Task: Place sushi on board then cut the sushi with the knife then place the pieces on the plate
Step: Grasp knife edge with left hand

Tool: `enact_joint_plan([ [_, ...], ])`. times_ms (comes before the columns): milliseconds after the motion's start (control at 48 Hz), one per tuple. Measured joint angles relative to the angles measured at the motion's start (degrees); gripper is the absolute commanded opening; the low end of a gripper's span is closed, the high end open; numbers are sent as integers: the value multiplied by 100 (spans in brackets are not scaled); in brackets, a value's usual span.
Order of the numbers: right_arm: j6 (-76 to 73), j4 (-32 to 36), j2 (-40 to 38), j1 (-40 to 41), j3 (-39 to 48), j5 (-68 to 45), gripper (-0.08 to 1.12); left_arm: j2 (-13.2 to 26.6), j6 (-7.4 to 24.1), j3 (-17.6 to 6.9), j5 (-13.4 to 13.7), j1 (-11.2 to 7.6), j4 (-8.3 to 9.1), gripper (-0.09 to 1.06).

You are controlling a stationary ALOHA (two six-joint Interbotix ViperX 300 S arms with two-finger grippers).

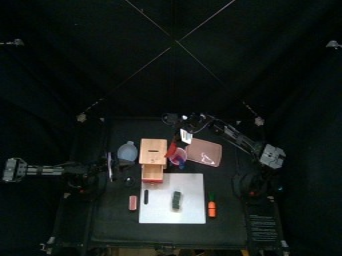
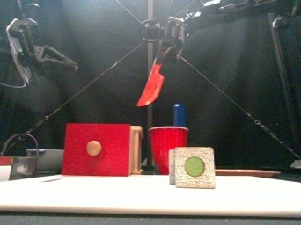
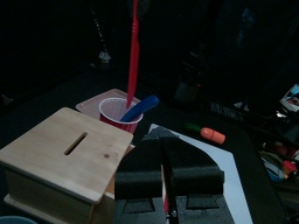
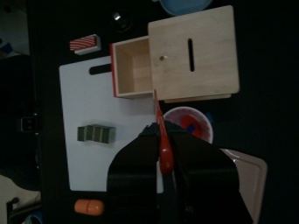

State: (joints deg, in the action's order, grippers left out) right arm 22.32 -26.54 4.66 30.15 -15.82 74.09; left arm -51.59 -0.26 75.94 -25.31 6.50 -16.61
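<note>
The dark green sushi roll [image 1: 175, 200] lies on the white cutting board [image 1: 191, 190] and shows end-on in the front view as a speckled block with a green centre [image 2: 194, 167]. My right gripper [image 2: 168, 42] hangs high over the red cup [image 1: 174, 157], shut on the red toy knife [image 2: 150, 83], whose blade points down. The blue knife [image 2: 179, 114] stands in the cup. The pink tray [image 1: 207, 152] lies behind the board, right of the cup. My left gripper [image 3: 163, 166] rests at the table's left, shut and holding nothing.
The wooden box [image 1: 151, 158] stands behind the board with its red drawer [image 4: 131, 66] pulled out. A blue-grey bowl [image 1: 127, 152] sits left of the box. An orange toy [image 1: 211, 208] lies by the board's right edge, a red and white toy [image 1: 134, 202] by its left.
</note>
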Motion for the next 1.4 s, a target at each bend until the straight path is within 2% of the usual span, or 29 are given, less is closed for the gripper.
enact_joint_plan([
  [292,-352,-62,-949,-466,1354,-1397,39,9,0,-70,26,-9,97,19],
  [688,-369,-404,-2355,-1151,3858,-4500,39,44,18,-141,35,-9,141,19],
  [1042,-299,-264,-2689,-2004,5142,-6442,39,448,18,-501,35,-9,167,21],
  [1229,-352,413,-2689,-2505,5713,-7611,39,668,18,-703,35,-176,167,21],
  [1354,-360,791,-2689,-2892,6064,-8543,39,721,18,-756,44,-360,167,21],
  [1396,-352,844,-2689,-2988,6161,-8815,39,729,18,-773,44,-483,167,21],
])
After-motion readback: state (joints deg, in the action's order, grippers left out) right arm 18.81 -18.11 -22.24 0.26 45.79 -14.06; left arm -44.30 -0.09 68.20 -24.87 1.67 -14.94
